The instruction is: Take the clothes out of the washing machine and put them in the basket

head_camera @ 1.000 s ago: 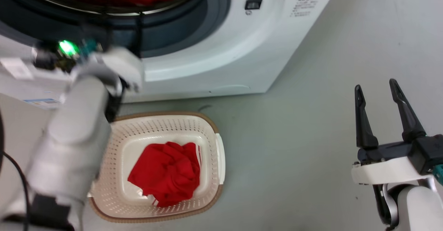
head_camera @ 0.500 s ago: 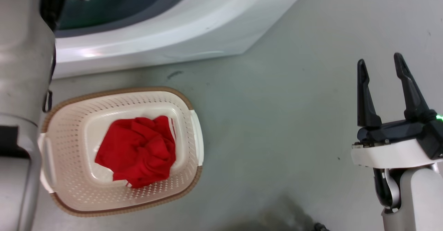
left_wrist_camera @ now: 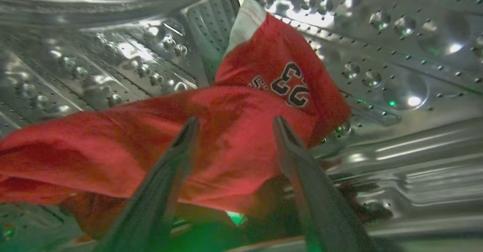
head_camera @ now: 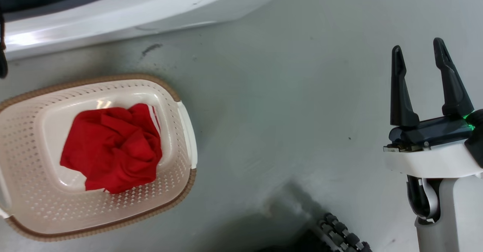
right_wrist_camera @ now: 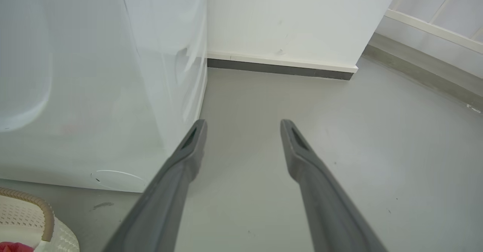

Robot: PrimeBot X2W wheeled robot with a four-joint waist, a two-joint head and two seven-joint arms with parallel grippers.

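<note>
You've got one crumpled red garment (head_camera: 111, 148) in the cream basket (head_camera: 22, 210), on the floor by the white washer (head_camera: 124, 14). Red numbered jersey (left_wrist_camera: 234, 131) w/ white trim lies draped inside its steel drum (left_wrist_camera: 396, 56).

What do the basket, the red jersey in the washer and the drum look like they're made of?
Basket: likely moulded plastic, cream, slightly glossy; even punched holes, with a brown woven-look rim.
Jersey: soft matte fabric, probably knit; it folds and creases.
Drum: shiny metal, probably stainless steel; mirror glints, perforations.
</note>
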